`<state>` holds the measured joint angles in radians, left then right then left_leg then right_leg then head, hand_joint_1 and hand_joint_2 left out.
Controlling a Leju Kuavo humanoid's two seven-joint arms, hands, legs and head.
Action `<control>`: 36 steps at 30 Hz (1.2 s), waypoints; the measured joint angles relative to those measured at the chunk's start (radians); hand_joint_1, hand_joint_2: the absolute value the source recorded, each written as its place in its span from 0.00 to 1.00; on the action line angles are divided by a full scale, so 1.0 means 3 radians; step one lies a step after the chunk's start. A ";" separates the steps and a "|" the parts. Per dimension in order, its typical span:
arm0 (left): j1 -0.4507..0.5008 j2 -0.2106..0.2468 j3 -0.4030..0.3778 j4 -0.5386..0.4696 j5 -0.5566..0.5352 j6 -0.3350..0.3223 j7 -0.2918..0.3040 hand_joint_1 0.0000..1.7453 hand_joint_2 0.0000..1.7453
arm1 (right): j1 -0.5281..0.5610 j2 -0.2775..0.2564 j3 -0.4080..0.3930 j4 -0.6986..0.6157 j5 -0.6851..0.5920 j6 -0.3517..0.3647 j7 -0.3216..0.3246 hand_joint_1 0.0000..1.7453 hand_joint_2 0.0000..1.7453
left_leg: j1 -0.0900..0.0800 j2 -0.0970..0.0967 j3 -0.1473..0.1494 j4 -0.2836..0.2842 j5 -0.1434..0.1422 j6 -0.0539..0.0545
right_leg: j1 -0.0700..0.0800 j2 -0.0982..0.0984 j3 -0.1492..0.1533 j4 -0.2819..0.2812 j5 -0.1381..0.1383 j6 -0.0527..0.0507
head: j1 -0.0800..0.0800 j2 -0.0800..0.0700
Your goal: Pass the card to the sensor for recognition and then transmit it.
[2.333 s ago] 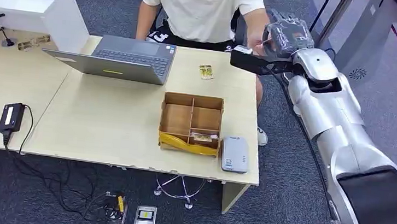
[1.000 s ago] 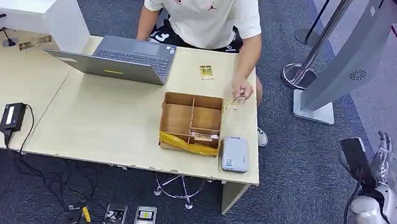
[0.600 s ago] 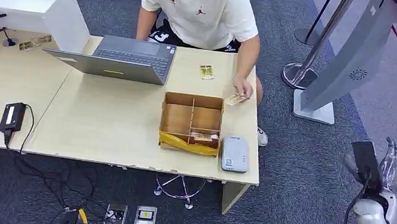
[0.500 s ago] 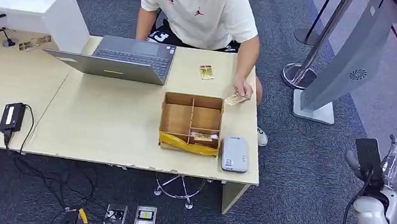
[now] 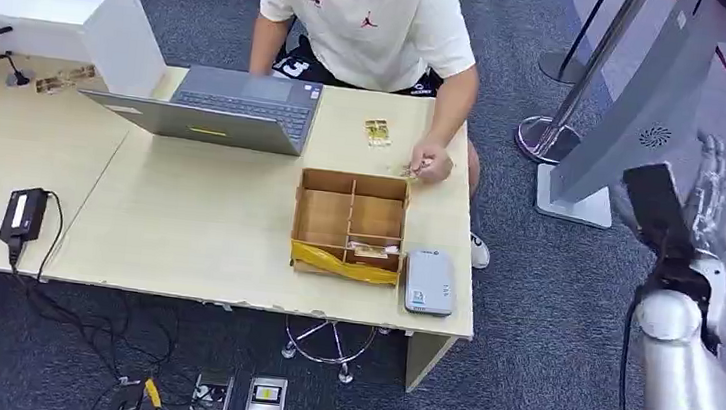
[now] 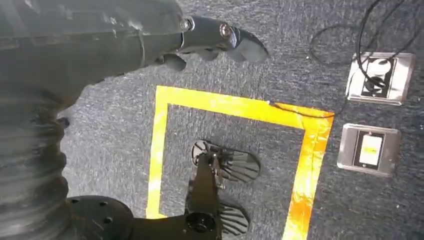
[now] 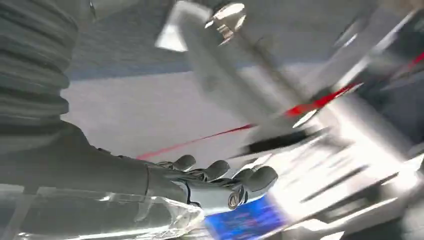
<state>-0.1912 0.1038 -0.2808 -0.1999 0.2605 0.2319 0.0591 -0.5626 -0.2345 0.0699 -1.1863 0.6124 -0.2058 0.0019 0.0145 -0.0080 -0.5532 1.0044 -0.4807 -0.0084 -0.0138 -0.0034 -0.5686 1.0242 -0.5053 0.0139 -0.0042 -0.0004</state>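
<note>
Silver right hand raised w/ fingers spread, holding nothing; left hand fingers curled, empty.

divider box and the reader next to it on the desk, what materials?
Box: looks like brown corrugated cardboard, matte, with thin slotted partitions and glossy yellow tape along the front edge. Reader: probably moulded grey plastic, smooth with rounded corners; it's too small to be sure.
</note>
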 joint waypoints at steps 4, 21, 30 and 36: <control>-0.0023 0.0003 0.0000 0.0000 -0.0046 -0.0003 -0.0067 0.00 1.00 | 0.0015 0.0258 0.0375 -0.0642 0.0114 0.0463 0.0086 0.00 1.00 | 0.0003 -0.0004 -0.0002 0.0000 0.0003 -0.0005 | 0.0004 -0.0006 -0.0004 0.0001 -0.0002 -0.0003 | 0.0000 0.0000; -0.0117 -0.0005 -0.0009 -0.0010 -0.0169 -0.0001 -0.0013 0.00 1.00 | 0.0334 0.0534 0.1555 -0.1065 0.0695 0.1300 -0.0075 0.00 1.00 | 0.0002 -0.0002 -0.0005 -0.0001 0.0003 -0.0005 | 0.0002 -0.0001 -0.0009 0.0000 -0.0002 -0.0004 | 0.0001 0.0000; -0.0087 -0.0005 -0.0009 -0.0010 -0.0141 0.0031 0.0022 0.00 1.00 | 0.0462 0.0503 0.1856 -0.0752 0.0974 0.1184 -0.0065 0.00 1.00 | 0.0001 -0.0001 -0.0008 -0.0001 0.0002 -0.0005 | 0.0002 0.0001 -0.0012 0.0000 -0.0002 -0.0004 | 0.0001 0.0000; -0.0120 -0.0020 -0.0009 -0.0029 -0.0111 0.0033 0.0074 0.00 1.00 | 0.0434 0.0575 0.1960 -0.0328 0.1068 0.0984 -0.0149 0.00 1.00 | 0.0002 -0.0001 -0.0010 -0.0001 0.0003 -0.0005 | 0.0002 0.0001 -0.0013 0.0000 -0.0002 -0.0004 | 0.0000 0.0000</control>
<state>-0.2271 0.0977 -0.2834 -0.2087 0.2274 0.2419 0.0813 -0.4325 -0.0622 0.6581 -1.2847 0.9327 0.0896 -0.0427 0.0150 -0.0084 -0.5562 1.0042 -0.4799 -0.0099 -0.0131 -0.0032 -0.5724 1.0242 -0.5058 0.0126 -0.0042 -0.0004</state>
